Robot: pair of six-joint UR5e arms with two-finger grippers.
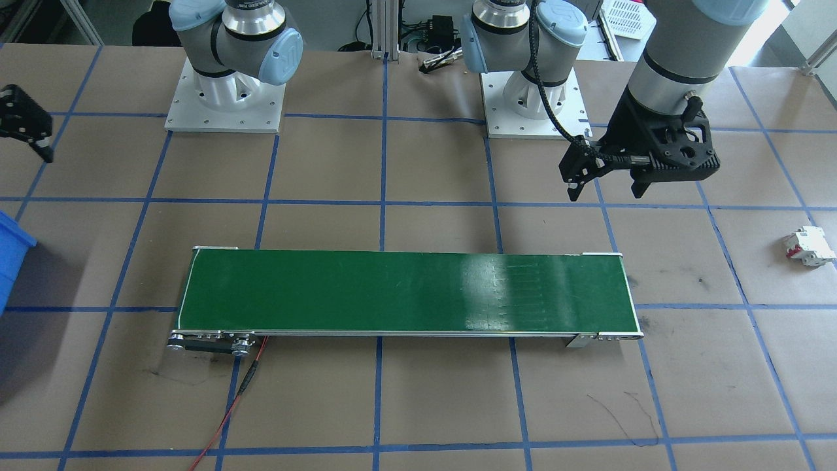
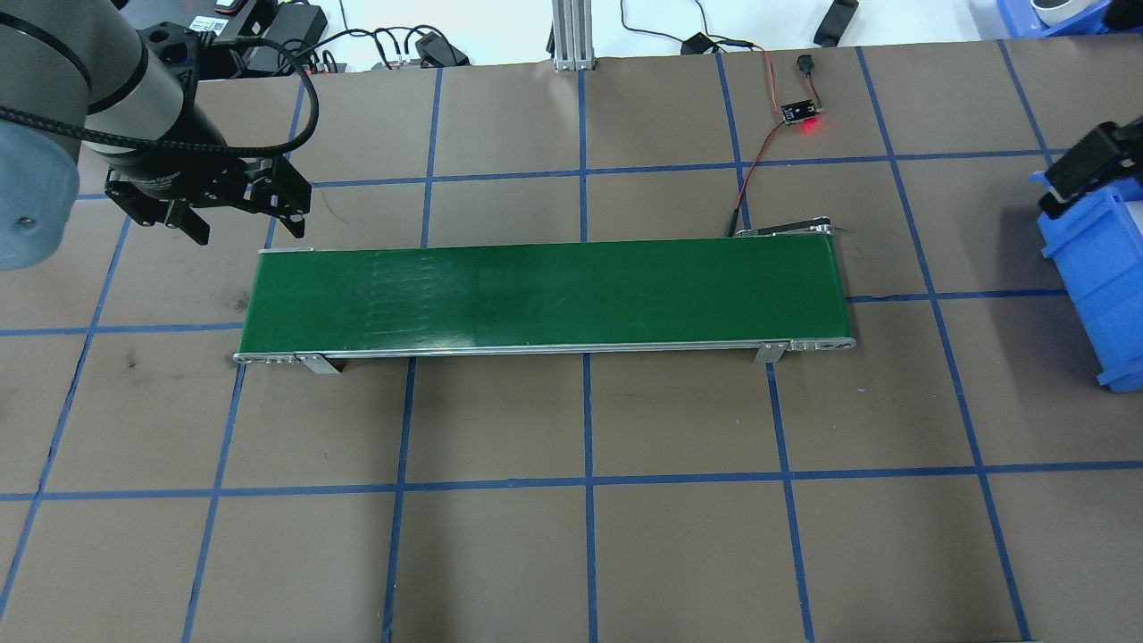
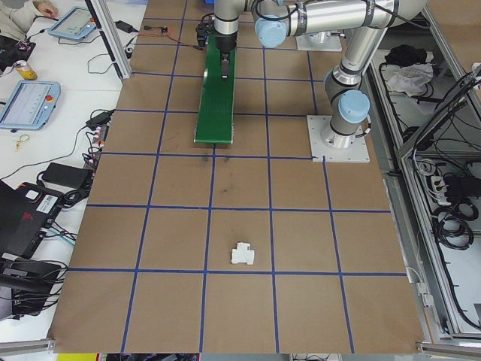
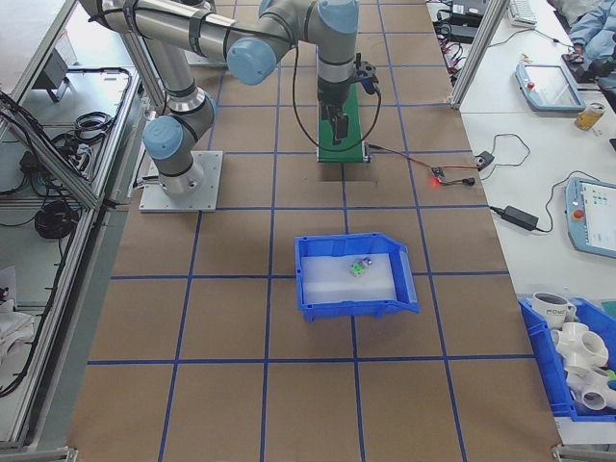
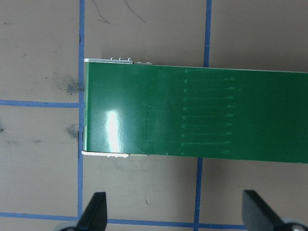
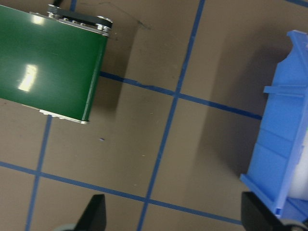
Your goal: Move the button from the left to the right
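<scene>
The button (image 4: 358, 269), tiny with a green cap, lies inside the blue bin (image 4: 356, 300) in the exterior right view; no other view shows it. My left gripper (image 1: 605, 188) hangs open and empty behind the left end of the green conveyor belt (image 2: 545, 295). Its wrist view shows both fingertips (image 5: 95, 211) wide apart above bare paper, with that belt end (image 5: 192, 120) ahead. My right gripper (image 6: 173, 214) is open and empty too, over the table between the belt's right end (image 6: 48, 62) and the bin wall (image 6: 284, 134).
A white block with red parts (image 1: 809, 246) lies on the paper far out on the left side. A small sensor board with a red light (image 2: 801, 112) and its wires sit behind the belt's right end. Both arm bases (image 1: 225, 98) stand in front of the belt.
</scene>
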